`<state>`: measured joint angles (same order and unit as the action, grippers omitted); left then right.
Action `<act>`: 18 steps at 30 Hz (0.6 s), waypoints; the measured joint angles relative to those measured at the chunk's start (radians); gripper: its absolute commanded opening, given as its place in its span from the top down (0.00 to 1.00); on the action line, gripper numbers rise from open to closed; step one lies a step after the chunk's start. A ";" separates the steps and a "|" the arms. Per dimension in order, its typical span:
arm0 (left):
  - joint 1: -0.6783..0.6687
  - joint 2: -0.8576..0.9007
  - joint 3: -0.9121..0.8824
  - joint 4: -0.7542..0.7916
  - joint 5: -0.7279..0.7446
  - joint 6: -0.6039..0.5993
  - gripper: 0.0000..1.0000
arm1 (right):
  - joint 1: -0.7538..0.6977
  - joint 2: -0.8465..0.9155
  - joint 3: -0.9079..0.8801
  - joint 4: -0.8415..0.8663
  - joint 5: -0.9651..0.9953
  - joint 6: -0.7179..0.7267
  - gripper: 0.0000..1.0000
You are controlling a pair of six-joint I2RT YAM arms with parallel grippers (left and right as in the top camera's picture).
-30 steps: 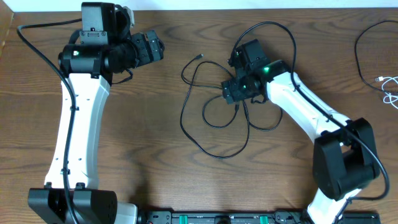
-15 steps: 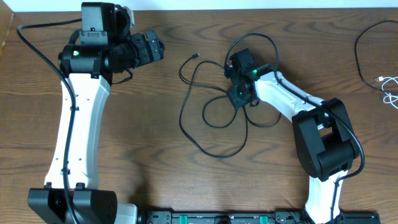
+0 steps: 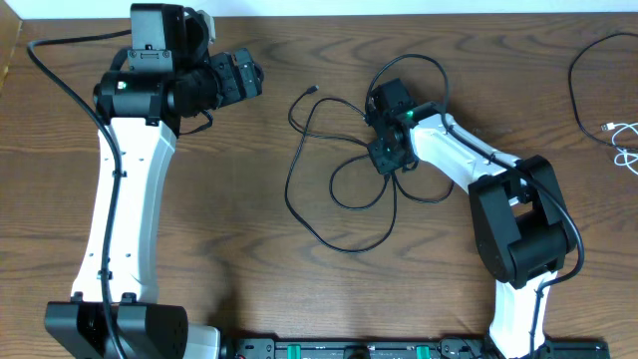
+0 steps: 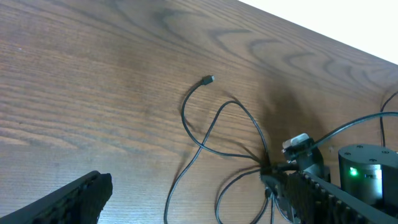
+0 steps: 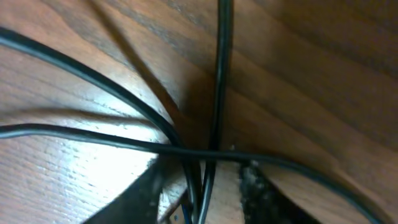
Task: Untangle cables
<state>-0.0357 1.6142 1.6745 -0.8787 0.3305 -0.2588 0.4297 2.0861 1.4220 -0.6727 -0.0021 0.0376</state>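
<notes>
- The black cable [image 3: 287,189] lies in a loose tangle on the bench [image 3: 219,249], just right of the middle, and my right tool [image 3: 384,152] sits down on the tangle's right side, where several strands cross.
- In the right wrist view, two strands of the black cable [image 5: 219,62] run down into the narrow gap between the two fingers [image 5: 134,199], and one more strand crosses just in front of them.
- The jaws of my right tool [image 5: 199,199] are drawn in close around those strands, but I cannot tell whether they actually pinch them.
- My left tool [image 3: 244,78] stands wide open and holds nothing, at the far left, well apart from the tangle. Both fingers show in its own view.
- The black cable is thin, laid in several overlapping loops. Its small plug end [image 3: 315,91] lies free at the far left of the tangle [image 4: 209,79].
- The white cable [image 3: 613,127] lies at the bench's right edge, well apart from both tools.
</notes>
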 measured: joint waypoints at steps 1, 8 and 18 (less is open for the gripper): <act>0.000 0.000 0.000 0.000 0.000 0.000 0.05 | 0.000 0.000 0.000 0.005 0.001 0.003 0.58; 0.000 0.000 0.000 0.000 0.000 0.000 0.05 | 0.001 0.001 0.002 -0.018 0.010 0.015 0.90; 0.000 0.000 0.000 0.007 0.000 0.000 0.05 | 0.003 0.001 0.027 -0.099 -0.009 0.070 0.99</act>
<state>-0.0357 1.6142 1.6745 -0.8715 0.3305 -0.2588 0.4324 2.0872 1.4487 -0.7715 -0.0113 0.1078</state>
